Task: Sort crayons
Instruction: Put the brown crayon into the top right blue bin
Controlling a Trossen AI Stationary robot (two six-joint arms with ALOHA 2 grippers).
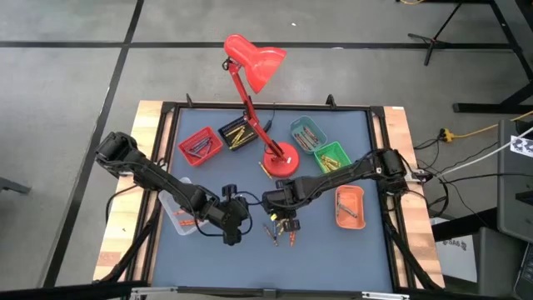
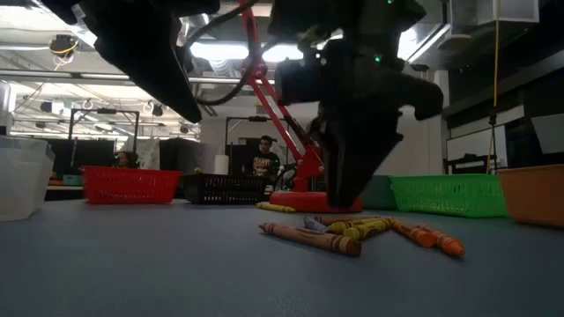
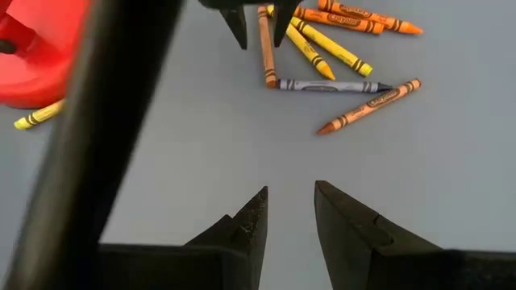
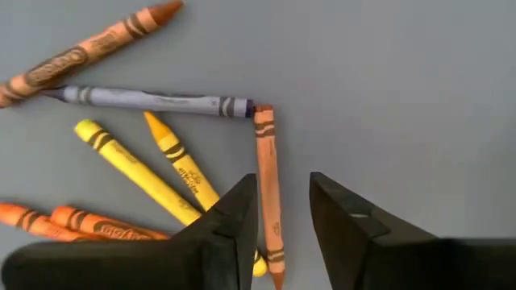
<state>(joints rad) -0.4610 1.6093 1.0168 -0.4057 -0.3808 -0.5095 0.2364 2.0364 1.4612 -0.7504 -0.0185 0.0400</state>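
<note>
Several crayons (image 1: 281, 235) lie loose on the grey table mat near its front middle: orange ones, two yellow ones and a blue-grey one (image 4: 153, 101). My right gripper (image 4: 278, 221) points down over them, open. Its fingers stand on either side of a light orange crayon (image 4: 266, 169), which lies flat on the mat and runs along the gap. The left wrist view shows those fingertips (image 3: 238, 24) at that crayon's end. My left gripper (image 3: 290, 213) hangs open to the left of the pile (image 3: 322, 48), with nothing between its fingers.
A red desk lamp stands on its base (image 1: 279, 158) just behind the pile, with one yellow crayon (image 3: 36, 117) beside it. Small trays ring the mat: red (image 1: 200, 146), black (image 1: 237, 133), teal (image 1: 308, 133), green (image 1: 331, 157), orange (image 1: 350, 207) and clear (image 1: 176, 212).
</note>
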